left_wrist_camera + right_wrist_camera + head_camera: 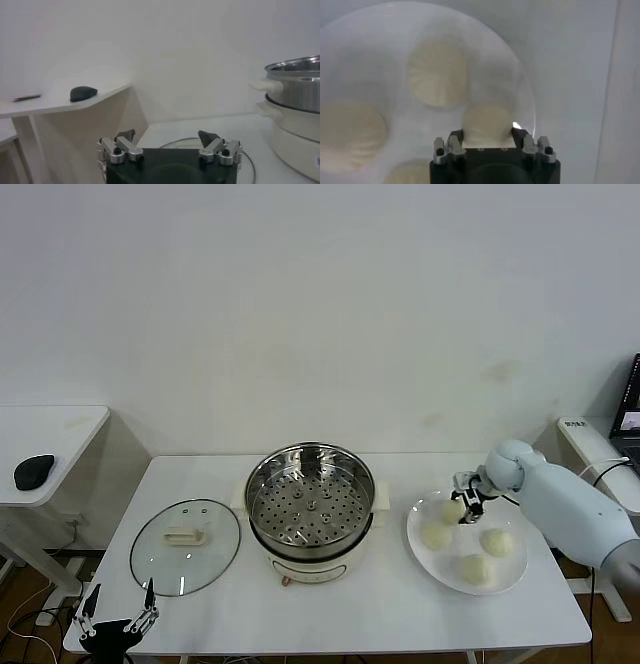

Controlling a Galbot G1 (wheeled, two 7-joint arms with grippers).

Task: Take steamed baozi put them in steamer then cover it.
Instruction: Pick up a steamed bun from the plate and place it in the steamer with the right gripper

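Cover (186, 546) left of steamer (310, 510); baozi (497, 541) seemingly on plate (422, 556), right.

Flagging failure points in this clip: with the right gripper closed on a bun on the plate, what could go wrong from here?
1. The right gripper pinches the soft bun at its sides; it may dent or slip on lifting.
2. Three other buns lie close by on the plate; the lift could nudge one.
3. The carry must clear the steamer rim, or the bun may knock loose.
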